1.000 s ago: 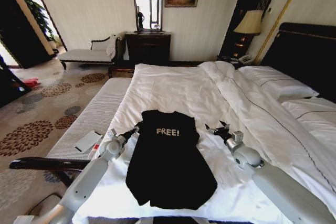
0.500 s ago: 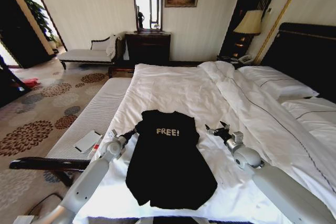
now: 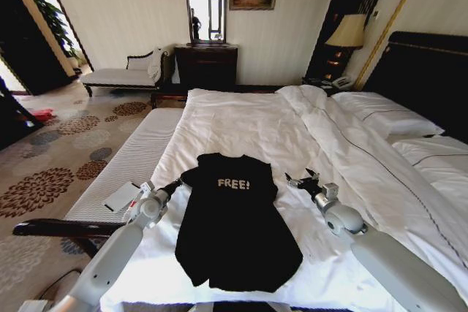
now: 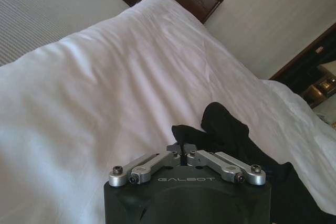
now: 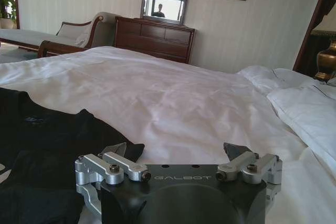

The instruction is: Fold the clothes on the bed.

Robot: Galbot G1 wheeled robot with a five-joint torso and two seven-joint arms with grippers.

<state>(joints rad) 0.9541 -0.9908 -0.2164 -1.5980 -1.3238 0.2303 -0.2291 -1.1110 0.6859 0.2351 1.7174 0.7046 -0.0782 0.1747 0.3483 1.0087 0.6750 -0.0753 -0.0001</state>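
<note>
The clothes, a black T-shirt [image 3: 234, 224] with white "FREE!" lettering, lie flat on the white bed [image 3: 241, 122] near its front edge. My left gripper [image 3: 178, 183] is at the shirt's left sleeve. In the left wrist view the left gripper [image 4: 181, 149] is shut on a pinch of the T-shirt [image 4: 226, 129]. My right gripper [image 3: 301, 178] hovers over the duvet just right of the shirt, open and holding nothing. In the right wrist view the right gripper [image 5: 178, 153] has its jaws spread wide, with the T-shirt [image 5: 47, 150] beside it on the bed [image 5: 157, 87].
A pale striped bench [image 3: 124, 169] runs along the bed's left side with a white card [image 3: 122, 196] on it. A dark wooden rail [image 3: 66, 228] crosses below the left arm. Pillows [image 3: 387, 115] and the dark headboard [image 3: 431, 71] are at the right.
My left gripper has drawn back to the left, pulling the shirt's left sleeve outward with it. The right arm has stayed put.
</note>
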